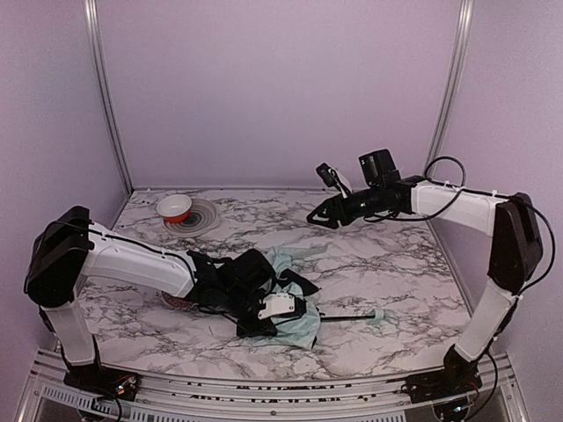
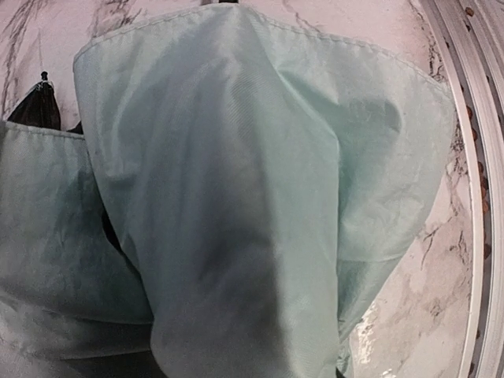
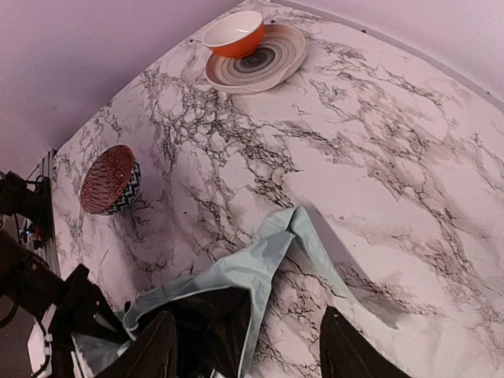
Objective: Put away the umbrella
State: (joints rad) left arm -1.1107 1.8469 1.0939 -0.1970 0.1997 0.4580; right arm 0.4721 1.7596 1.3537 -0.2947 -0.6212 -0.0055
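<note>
left pincer (image 1: 264,318) low, grip hidden, right pincer (image 1: 317,217) raised, jaws apart

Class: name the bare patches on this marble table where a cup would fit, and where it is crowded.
Free: the right side, between the mint-green umbrella and the right wall; also the back middle, right of the grey ringed plate. Crowded: near left, around the umbrella, left arm and red patterned bowl.

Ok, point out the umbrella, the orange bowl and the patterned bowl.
umbrella (image 1: 303,332): top external view, on its mint-green fabric.
orange bowl (image 3: 239,44): right wrist view, on its orange outer wall.
patterned bowl (image 3: 106,177): right wrist view, on its red patterned inside.
</note>
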